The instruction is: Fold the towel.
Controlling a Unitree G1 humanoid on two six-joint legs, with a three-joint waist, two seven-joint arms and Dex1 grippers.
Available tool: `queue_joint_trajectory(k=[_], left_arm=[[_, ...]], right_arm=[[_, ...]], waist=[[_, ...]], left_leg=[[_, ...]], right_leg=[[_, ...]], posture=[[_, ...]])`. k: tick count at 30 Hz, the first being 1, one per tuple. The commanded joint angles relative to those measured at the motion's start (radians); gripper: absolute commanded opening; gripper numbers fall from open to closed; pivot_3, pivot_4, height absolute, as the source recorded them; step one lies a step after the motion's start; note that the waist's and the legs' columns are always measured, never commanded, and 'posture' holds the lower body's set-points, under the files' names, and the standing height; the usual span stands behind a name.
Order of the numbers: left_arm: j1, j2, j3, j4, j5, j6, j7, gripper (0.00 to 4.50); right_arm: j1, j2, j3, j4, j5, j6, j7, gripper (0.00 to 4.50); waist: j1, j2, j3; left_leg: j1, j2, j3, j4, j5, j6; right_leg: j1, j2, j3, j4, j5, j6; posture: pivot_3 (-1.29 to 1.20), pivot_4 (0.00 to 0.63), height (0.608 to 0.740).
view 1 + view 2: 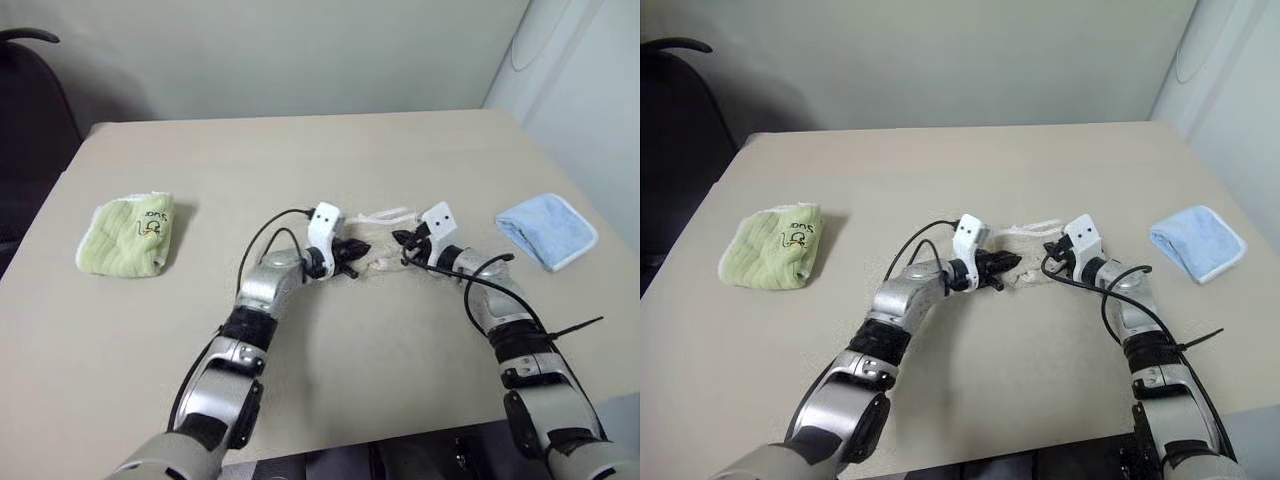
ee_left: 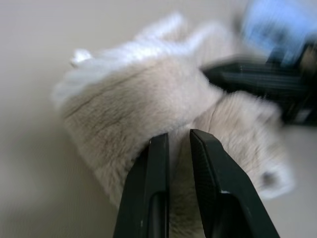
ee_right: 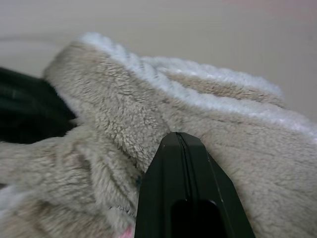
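Your towel (image 2: pixel 148 99), soft, light and limp, lies bunched mid-table between both grippers, left gripper (image 2: pixel 179 141) pinching a fold, right gripper (image 3: pixel 179 136) clenched against the pile, so grip its white-corded edges.

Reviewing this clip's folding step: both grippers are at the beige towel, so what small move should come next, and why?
Probably lift both grippers together. The left gripper pinches the bunched towel with a narrow gap; the right gripper is shut against it. Lifting would open it out.
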Motion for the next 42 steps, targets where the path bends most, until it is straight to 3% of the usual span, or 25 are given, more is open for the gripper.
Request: queue_joint_trajectory(k=[1,6,12,20,29,32,42], left_arm=[[0.042,0.051,0.135,-0.281,-0.173,0.121,-0.002,0.78],[0.148,0.194,0.228,-0.431,-0.22,0.188,0.021,0.78],[0.27,0.311,0.335,-0.463,-0.237,0.2,0.042,0.78],[0.425,0.324,0.382,-0.614,-0.312,0.235,0.09,0.78],[0.482,0.303,0.361,-0.679,-0.352,0.236,0.14,0.78],[0.485,0.296,0.349,-0.681,-0.363,0.232,0.152,0.78],[0.489,0.28,0.31,-0.679,-0.369,0.221,0.172,0.78]], right_arm=[[-0.018,-0.07,-0.102,-0.173,0.145,0.147,0.078,0.57],[-0.075,-0.146,-0.142,-0.165,0.207,0.311,0.112,2.29],[-0.218,-0.184,-0.141,0.093,0.209,0.447,0.166,4.41],[-0.37,-0.135,-0.062,0.501,0.08,0.313,0.219,4.46],[-0.434,-0.054,-0.009,0.615,0.009,0.238,0.356,4.46],[-0.435,-0.038,-0.016,0.585,0.021,0.27,0.398,3.88],[-0.393,-0.066,-0.095,0.46,0.075,0.406,0.384,0.39]], waist=[[0.0,0.0,0.0],[-0.007,0.0,0.0],[-0.012,0.0,0.0],[-0.013,0.0,0.0],[-0.022,0.0,0.0],[-0.021,0.0,0.0],[-0.02,0.0,0.0]], left_leg=[[-0.005,0.0,0.001,0.0,0.001,-0.002],[-0.004,0.002,0.002,0.0,0.001,-0.002],[-0.001,0.002,0.001,-0.001,0.002,-0.003],[-0.002,0.003,0.0,-0.003,0.002,-0.003],[-0.002,0.006,-0.001,-0.003,0.001,-0.003],[-0.002,0.005,-0.001,-0.003,0.002,-0.003],[-0.002,0.005,-0.001,-0.003,0.002,-0.003]], right_leg=[[-0.005,0.004,0.0,0.0,0.0,0.0],[-0.005,0.005,0.002,0.0,0.0,0.0],[-0.005,0.005,0.004,0.003,0.0,0.0],[-0.007,0.004,0.004,0.003,0.0,-0.001],[-0.008,0.006,0.002,0.004,0.001,-0.005],[-0.008,0.006,0.002,0.004,0.001,-0.005],[-0.008,0.006,0.001,0.004,0.001,-0.005]], posture=[[0.0,0.15,0.74],[0.0,0.15,0.74],[0.0,0.15,0.74],[0.0,0.15,0.74],[0.0,0.15,0.74],[0.0,0.15,0.74],[0.0,0.15,0.74]])
